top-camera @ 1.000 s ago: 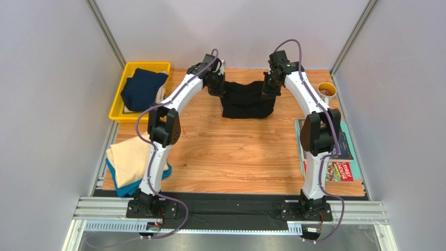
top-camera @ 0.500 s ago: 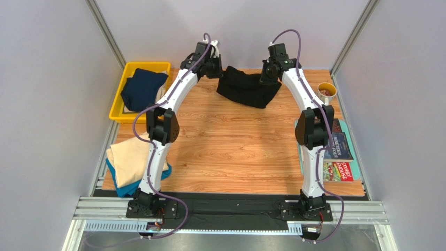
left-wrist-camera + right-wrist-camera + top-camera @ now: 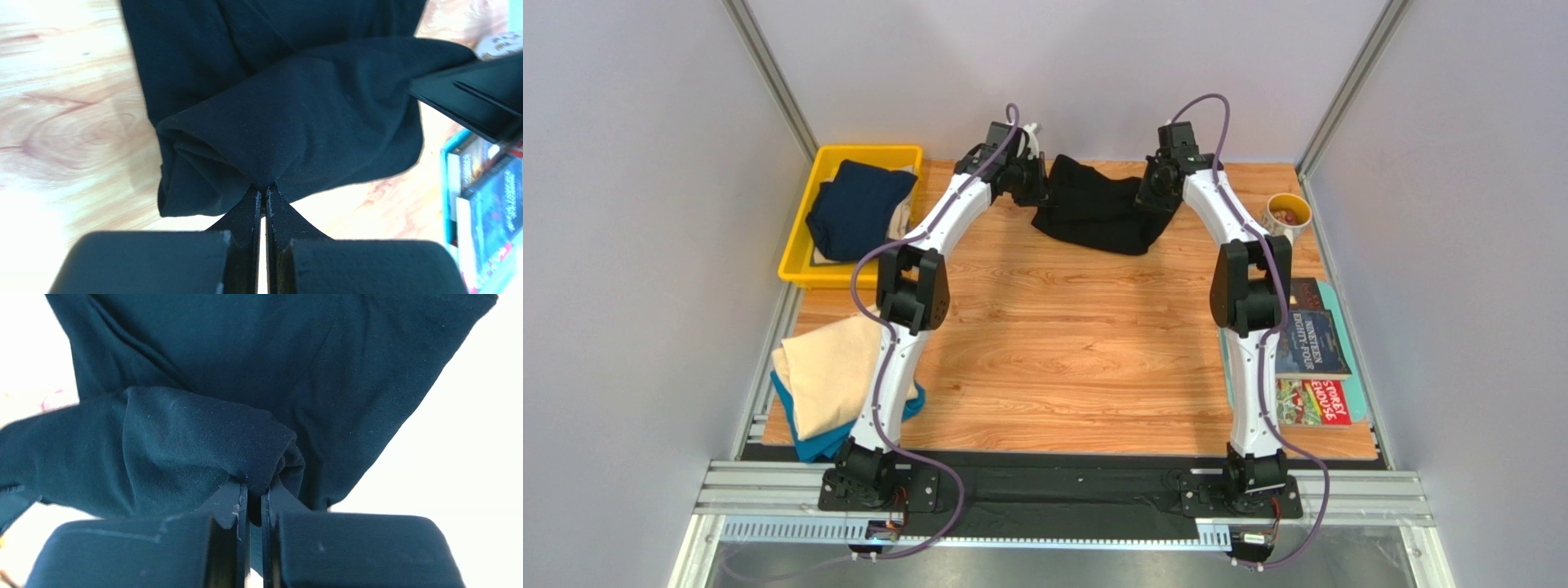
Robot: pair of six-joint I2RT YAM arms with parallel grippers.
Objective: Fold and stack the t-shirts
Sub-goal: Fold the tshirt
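Observation:
The black t-shirt lies bunched at the far middle of the table, stretched between both grippers. My left gripper is shut on its left edge, and the pinch shows in the left wrist view with black cloth spreading ahead. My right gripper is shut on the right edge, the cloth bulging over the fingertips in the right wrist view. A dark navy t-shirt sits in the yellow bin. A cream t-shirt lies on a teal-blue one at the near left.
The yellow bin stands at the far left. Colourful books lie along the right edge, with a small cup behind them. Bare wooden table fills the middle. Grey walls close in on both sides.
Both grippers carried the black t-shirt from hanging over the table towards the far edge and down; it now rests bunched on the wood, and the arms lean further back.

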